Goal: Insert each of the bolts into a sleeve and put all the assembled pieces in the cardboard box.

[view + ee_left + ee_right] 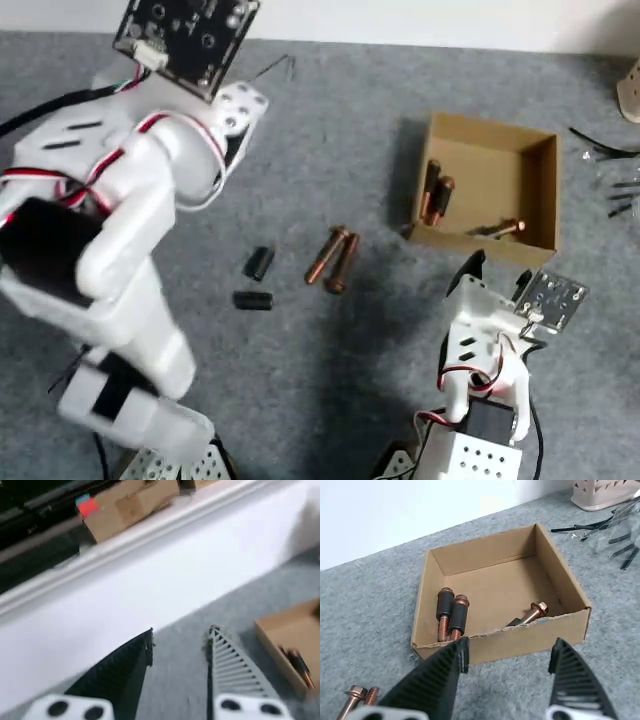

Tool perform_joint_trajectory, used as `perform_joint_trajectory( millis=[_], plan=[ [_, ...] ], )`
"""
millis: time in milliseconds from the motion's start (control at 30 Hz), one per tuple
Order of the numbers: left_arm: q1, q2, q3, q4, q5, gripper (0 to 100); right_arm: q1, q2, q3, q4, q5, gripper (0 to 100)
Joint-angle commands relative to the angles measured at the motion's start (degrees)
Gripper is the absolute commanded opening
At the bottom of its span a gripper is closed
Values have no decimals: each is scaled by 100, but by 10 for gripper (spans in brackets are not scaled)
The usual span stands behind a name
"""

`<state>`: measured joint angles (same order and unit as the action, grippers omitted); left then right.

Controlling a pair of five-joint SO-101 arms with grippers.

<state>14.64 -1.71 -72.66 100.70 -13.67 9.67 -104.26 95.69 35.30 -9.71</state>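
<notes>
1. Grey felt covers the bench (380, 90), and a white wall (150, 580) runs along its far edge.
2. We count three pieces already in the cardboard box (540, 150), which sits toward the far right of the bench. Two sleeved bolts (451, 614) lie side by side against one wall. A third bolt (536, 611) lies near the front wall, and its shank seems to be in a dark sleeve, though that wall hides part of it.
3. We judge the job a little past halfway. Two bare bolts (333, 258) lie touching each other mid-bench, and two loose sleeves (258, 263) lie just beside them on the side away from the box. Both pairs have yet to be joined and boxed.
4. The right end effector (511, 652) hangs released and empty just before the box's front wall. The left end effector (181, 632) is also released and empty, held up facing the wall.
5. Open felt surrounds the bolts and sleeves, so we think either arm has room to come down. Because the bolts touch, lifting one may nudge the other. The box walls are the edge to clear. Black cable ties (615, 190) lie at the right edge, well apart.
</notes>
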Motion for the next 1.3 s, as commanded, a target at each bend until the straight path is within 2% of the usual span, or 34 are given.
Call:
perform_joint_trajectory(
  millis=[0, 267, 533, 733, 900, 1000, 1267],
  plan=[
    [-66, -1130, 1675, 35, -9, 171, 40, -48, 321, -163, 70, 241],
    [-66, -3257, 5455, -158, -18, 171, 40, -48, 321, -163, 79, 241],
    [-127, -5622, 9420, -1547, -18, 171, 31, -48, 321, -163, 79, 241],
    [-1103, -7477, 11732, -3051, -255, 175, 31, -48, 330, -163, 79, 241],
    [-1402, -8295, 13877, -4264, -88, 175, -180, -48, 435, -180, 88, 241],
    [-1552, -8646, 14615, -4747, 352, 175, -189, -48, 435, -180, 97, 241],
    [-1930, -9824, 15679, -4976, 879, 175, -215, -48, 435, -180, 97, 241]
  ],
)
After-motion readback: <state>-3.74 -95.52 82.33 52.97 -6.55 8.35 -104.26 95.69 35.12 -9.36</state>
